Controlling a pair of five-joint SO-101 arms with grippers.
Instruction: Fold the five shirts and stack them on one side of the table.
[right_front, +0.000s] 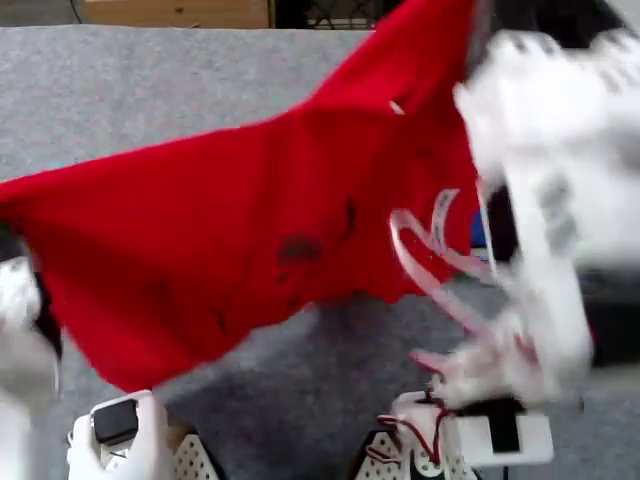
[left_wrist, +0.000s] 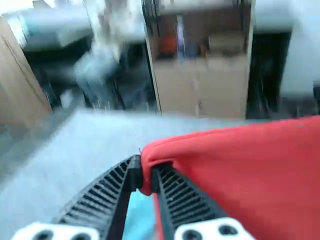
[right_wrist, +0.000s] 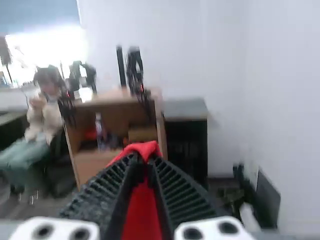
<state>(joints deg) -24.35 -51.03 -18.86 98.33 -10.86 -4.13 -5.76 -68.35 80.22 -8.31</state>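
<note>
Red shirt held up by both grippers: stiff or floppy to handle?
Probably floppy: the red shirt drapes between the left gripper and right gripper, its lower edge hanging loose. Likely light, since small pinches at two edges carry it. It may slip if tugged.

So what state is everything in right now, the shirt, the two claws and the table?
red shirt, held up in the air, spread open between the claws, not folded
left claw, shut on an edge of the red shirt
right claw, shut on a bunched bit of the red shirt
table, grey-topped, lying under the hanging shirt
</note>
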